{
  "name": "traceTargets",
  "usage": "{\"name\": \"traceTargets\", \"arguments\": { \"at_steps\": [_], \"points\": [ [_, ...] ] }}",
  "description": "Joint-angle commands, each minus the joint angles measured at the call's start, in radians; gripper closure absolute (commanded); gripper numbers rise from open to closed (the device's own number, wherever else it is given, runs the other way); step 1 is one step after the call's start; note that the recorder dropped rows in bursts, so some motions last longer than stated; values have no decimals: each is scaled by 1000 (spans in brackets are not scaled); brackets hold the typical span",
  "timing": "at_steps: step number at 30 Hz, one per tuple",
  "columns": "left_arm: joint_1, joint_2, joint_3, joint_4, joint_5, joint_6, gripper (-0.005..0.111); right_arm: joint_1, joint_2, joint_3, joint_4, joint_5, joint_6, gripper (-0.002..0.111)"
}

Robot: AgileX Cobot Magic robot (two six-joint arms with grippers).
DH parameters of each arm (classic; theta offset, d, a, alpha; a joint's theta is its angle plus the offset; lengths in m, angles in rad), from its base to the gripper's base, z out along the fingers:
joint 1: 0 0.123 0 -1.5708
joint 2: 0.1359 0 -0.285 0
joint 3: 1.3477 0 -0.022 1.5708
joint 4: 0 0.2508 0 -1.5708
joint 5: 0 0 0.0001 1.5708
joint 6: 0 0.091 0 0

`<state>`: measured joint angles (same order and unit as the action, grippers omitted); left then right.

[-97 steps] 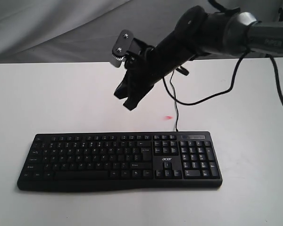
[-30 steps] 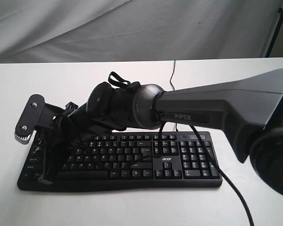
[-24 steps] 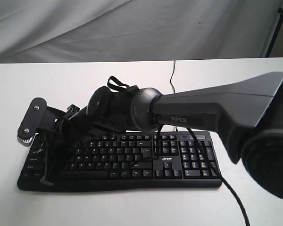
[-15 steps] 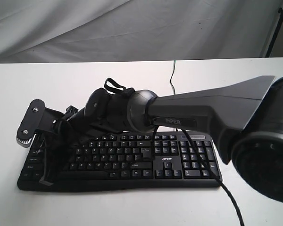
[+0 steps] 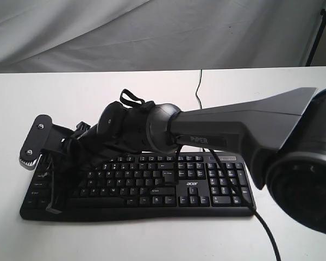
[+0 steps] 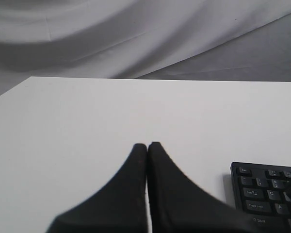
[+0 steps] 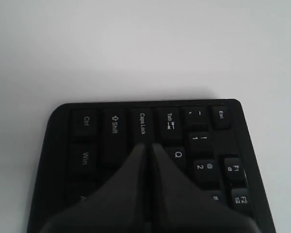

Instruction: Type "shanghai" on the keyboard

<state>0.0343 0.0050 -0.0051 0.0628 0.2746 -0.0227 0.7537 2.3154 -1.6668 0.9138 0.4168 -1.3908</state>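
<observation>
The black keyboard (image 5: 195, 185) lies across the front of the white table, with its cable running to the back. My right arm reaches across it to its left end. The right gripper (image 5: 54, 208) is shut with nothing in it, and its tips point down at the left key columns. In the right wrist view the shut tips (image 7: 149, 144) sit just below the Caps Lock key of the keyboard (image 7: 87, 160), beside Q. The left gripper (image 6: 147, 144) is shut and empty over bare table. A corner of the keyboard (image 6: 266, 194) shows beside it. The left gripper does not show in the exterior view.
The thin black keyboard cable (image 5: 198, 89) runs back over the table. The right arm's own cable (image 5: 261, 223) loops down past the number pad. Grey cloth (image 5: 152, 32) hangs behind the table's far edge.
The right arm has come down from above the table behind the keyboard to the keyboard's left end. Over the last second it has barely shifted.
</observation>
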Motion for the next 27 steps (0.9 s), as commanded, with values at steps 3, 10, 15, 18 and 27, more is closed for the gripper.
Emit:
{"name": "traceTargets", "arguments": {
  "at_steps": [3, 10, 15, 18, 27],
  "points": [
    [-4, -5, 5, -1, -9, -2, 106, -16, 16, -5, -14, -6, 8, 108],
    [-4, -5, 5, -1, -9, -2, 106, -19, 16, -5, -33, -7, 8, 108],
    [-4, -5, 5, -1, -9, -2, 106, -19, 26, -5, -33, -5, 8, 108],
    [-4, -5, 5, -1, -9, -2, 106, -19, 31, -5, -31, -8, 8, 108],
    [-4, -5, 5, -1, -9, -2, 106, -19, 31, -5, -29, -6, 2, 108]
  ]
}}
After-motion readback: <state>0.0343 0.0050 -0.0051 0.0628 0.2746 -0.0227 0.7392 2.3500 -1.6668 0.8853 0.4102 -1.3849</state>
